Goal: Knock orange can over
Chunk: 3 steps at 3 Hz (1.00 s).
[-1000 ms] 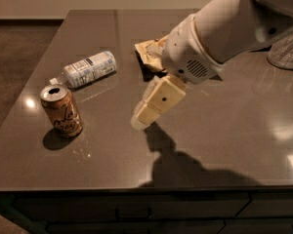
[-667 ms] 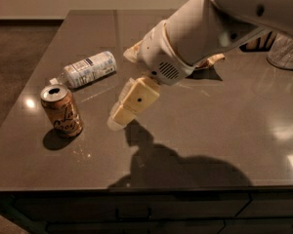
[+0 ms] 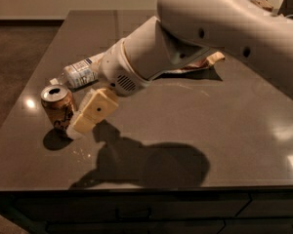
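Our gripper (image 3: 80,126) hovers above the table (image 3: 195,126), just beside the orange can (image 3: 57,106), which stands upright near the front-left corner. Can't tell if it's spread or pressed together. We'd nudge the can high up so it tips rather than slides, staying clear of the bottle (image 3: 80,72).

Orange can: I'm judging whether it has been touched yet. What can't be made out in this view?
- Contact: the gripper sits just right of the orange can in the camera view; touching or apart is unclear.
- Clear bottle: right end hidden by the arm.
- Snack bag: mostly hidden by the arm.
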### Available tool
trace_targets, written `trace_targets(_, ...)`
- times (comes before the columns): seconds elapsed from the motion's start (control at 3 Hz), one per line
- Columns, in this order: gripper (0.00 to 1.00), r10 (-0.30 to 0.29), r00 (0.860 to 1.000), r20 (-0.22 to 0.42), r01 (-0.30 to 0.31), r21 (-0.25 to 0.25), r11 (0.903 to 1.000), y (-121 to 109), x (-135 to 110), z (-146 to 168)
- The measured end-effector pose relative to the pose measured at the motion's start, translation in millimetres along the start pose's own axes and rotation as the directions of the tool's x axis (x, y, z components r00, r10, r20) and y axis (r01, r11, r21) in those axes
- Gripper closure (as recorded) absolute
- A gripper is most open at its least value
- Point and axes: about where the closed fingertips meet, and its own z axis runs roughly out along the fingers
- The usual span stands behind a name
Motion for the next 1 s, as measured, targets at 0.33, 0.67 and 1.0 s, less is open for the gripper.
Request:
trace_targets(0.33,0.00,-0.004,0.999,0.039,0.006,-0.035,0.9994,2,-17,30)
trace_targets(0.67,0.00,-0.009,0.998,0.060,0.012,-0.050,0.9987,0,-31,57)
trace_targets(1.0,0.00,-0.013,0.998,0.060,0.016,-0.054,0.9984,-1,-33,77)
